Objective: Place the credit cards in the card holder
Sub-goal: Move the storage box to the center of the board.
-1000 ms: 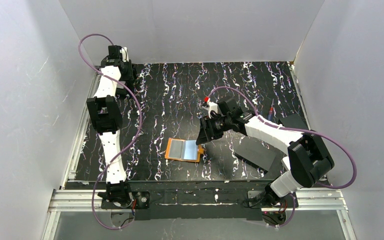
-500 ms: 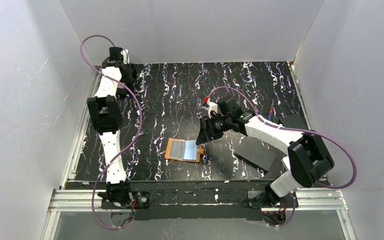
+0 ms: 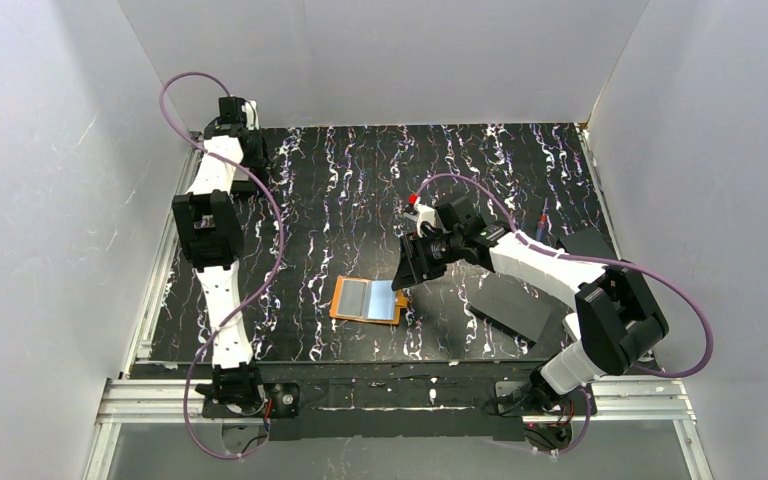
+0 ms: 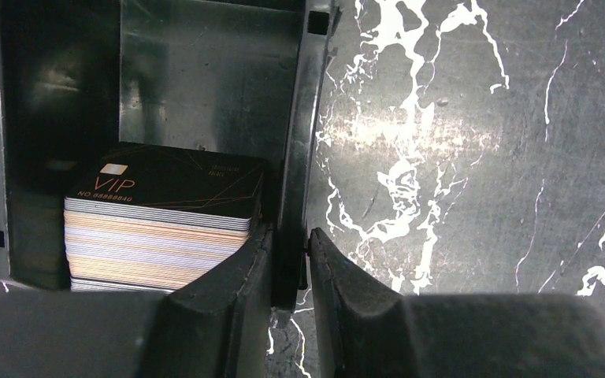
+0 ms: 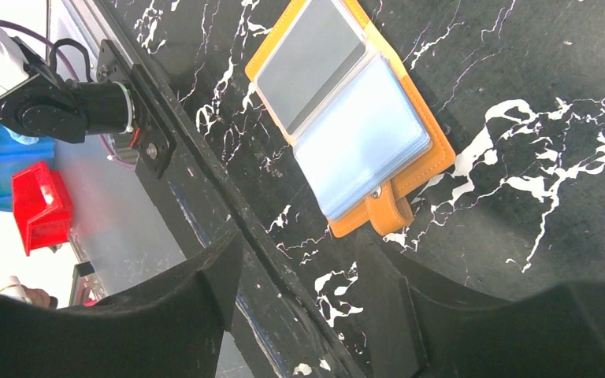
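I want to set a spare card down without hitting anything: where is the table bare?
Bare: the far middle of the table, between the two arms; also the strip between the left arm and the card holder. Crowded: right of the card holder, where the right gripper hovers, with a black block beside it.

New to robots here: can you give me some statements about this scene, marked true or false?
The orange card holder lies open on the table. True.
The right pincer grips the card holder. False: it is open, beside the holder, holding nothing.
A stack of cards sits in a black tray at the left pincer. True.
The top card is white. False: it is black, marked VIP.
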Controlling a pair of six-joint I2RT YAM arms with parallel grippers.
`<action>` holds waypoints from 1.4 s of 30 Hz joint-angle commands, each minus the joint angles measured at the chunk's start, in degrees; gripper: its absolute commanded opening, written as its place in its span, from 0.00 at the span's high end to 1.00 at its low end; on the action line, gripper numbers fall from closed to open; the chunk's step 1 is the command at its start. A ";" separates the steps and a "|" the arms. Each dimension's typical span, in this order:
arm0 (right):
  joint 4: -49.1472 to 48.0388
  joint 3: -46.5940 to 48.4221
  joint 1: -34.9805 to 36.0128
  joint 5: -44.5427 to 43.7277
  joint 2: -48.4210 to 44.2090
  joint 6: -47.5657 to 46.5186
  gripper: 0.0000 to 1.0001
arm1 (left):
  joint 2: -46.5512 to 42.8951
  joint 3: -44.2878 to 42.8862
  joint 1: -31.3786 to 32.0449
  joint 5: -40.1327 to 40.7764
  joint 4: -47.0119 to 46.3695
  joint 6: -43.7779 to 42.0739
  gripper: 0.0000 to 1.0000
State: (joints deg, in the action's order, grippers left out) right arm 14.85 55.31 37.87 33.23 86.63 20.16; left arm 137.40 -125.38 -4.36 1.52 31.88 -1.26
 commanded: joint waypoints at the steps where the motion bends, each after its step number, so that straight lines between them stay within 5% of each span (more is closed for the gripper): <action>1: -2.00 -0.54 -0.34 1.09 -1.77 0.40 0.37 | -5.52 3.85 0.37 0.62 4.24 0.57 0.86; 16: -4.97 -2.87 -0.45 2.47 -2.14 1.46 0.37 | -32.56 44.40 2.51 -12.05 -5.84 -4.67 0.93; 42: -6.62 -4.55 -0.43 3.50 -3.66 2.15 0.37 | -44.16 58.18 3.53 -17.62 -3.97 -11.85 0.92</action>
State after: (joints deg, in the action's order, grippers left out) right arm 9.89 51.16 37.56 35.40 85.12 22.31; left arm 96.33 -67.94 -1.21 -14.26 25.56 -12.88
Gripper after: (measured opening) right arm 0.631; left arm 0.190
